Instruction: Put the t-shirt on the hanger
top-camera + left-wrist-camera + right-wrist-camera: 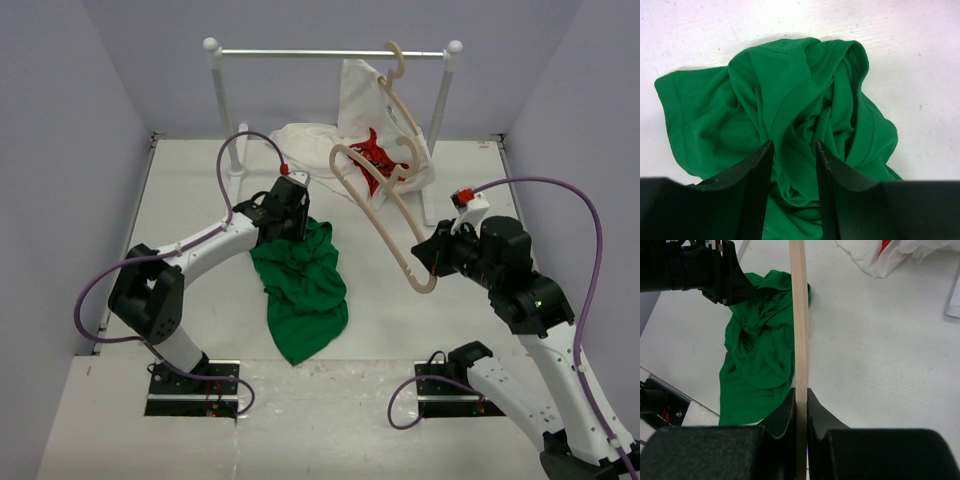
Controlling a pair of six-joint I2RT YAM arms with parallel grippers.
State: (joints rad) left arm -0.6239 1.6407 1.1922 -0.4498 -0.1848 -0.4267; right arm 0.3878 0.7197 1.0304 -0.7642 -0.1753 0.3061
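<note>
While the hanger (799, 315) is in hand, the t-shirt (300, 290) is not yet on it.
The right gripper (800, 392) clamps the hanger over the bench's (190, 190) right half; the left gripper (794, 145) has its fingers apart above the t-shirt, crumpled left of centre.

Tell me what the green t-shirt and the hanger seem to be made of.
The t-shirt: soft knit cloth, probably cotton jersey, matte; it folds limply and shows stitched hems.
The hanger: pale plastic by the look, smooth, low sheen; a rigid straight bar, though it is hard to be sure by sight.
</note>
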